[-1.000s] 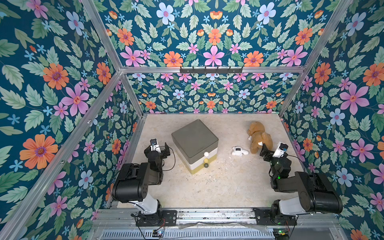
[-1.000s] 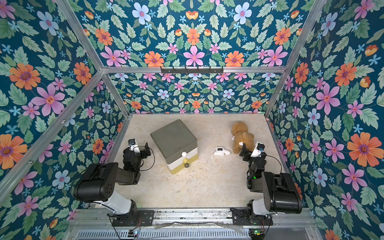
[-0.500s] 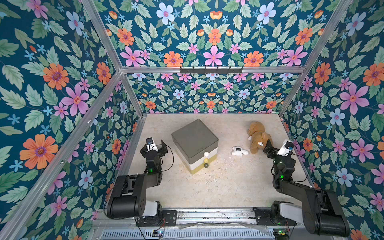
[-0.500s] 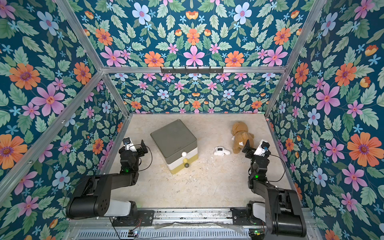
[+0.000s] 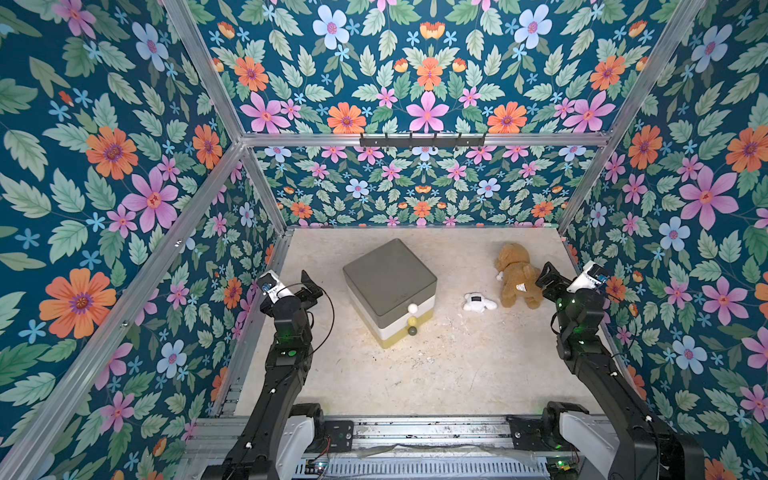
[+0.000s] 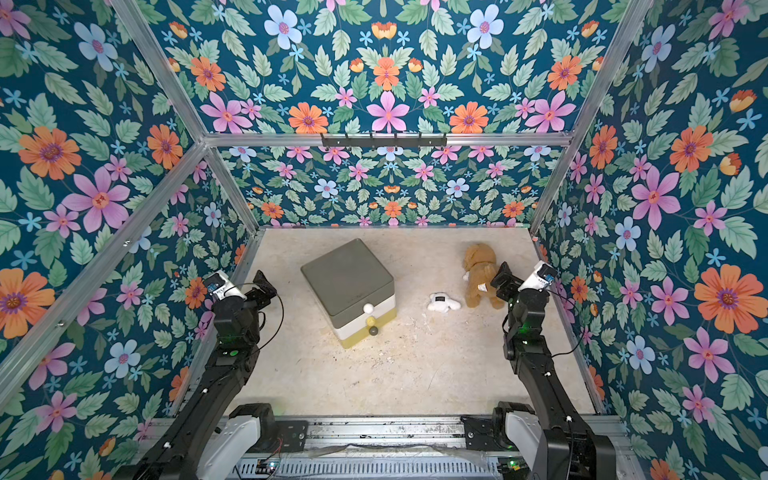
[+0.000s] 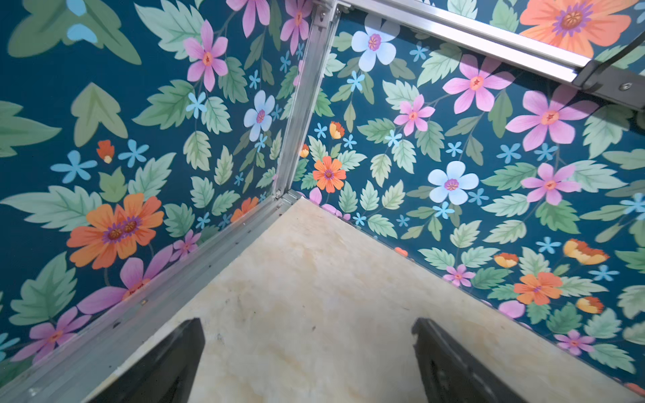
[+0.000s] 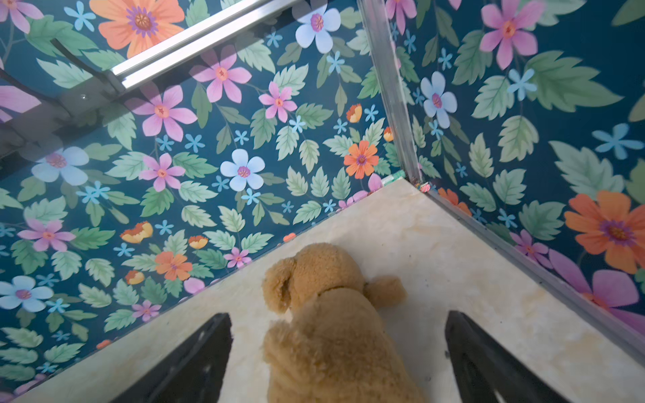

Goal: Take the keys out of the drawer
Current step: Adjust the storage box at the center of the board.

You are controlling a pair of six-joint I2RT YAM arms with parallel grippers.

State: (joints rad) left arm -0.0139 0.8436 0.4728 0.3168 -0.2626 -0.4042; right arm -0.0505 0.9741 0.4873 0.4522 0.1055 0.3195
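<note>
The drawer unit (image 5: pixel 390 282) turns its 3 knobs (image 5: pixel 412 308) toward the near edge, drawers apparently shut, keys hidden. Both empty, the left hand (image 7: pixel 307 324) and right hand (image 8: pixel 338 317) gape wide.

Dark teal floral wallpaper (image 5: pixel 424 83) wraps every wall, silver aluminium framing (image 5: pixel 291 139) lines the corners, a black hook rail (image 5: pixel 422 141) sits on the back crossbar, and underneath lies an evenly lit, pale marbled floor (image 5: pixel 436 382), scuffed.

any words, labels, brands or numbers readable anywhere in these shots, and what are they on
No text can be read in any view.
white tag on the brown plush dog: dark print, too small to read.
dark patch on the small white toy: too small to tell whether it is text.
</note>
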